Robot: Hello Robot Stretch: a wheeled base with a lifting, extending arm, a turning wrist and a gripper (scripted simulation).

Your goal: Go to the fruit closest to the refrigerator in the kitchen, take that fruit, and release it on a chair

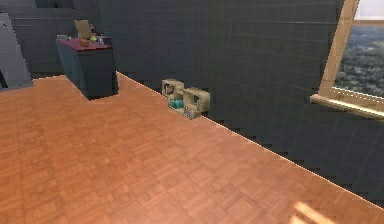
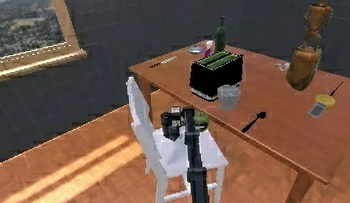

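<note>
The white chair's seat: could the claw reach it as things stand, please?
Probably yes: the claw shows right at the white chair, beside the wooden table, with nothing visible between them.

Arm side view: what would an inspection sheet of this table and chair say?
Surface: wooden table, crowded.
Job's things: white chair at the table; green blob near the gripper, too small to name.
Clutter: toaster, bottle, cup, wooden figure.
Grippers: gripper in front of the chair; cannot tell whether it holds anything.
Cables: nothing seen.
Surroundings: window, dark wall, wood floor.
</note>
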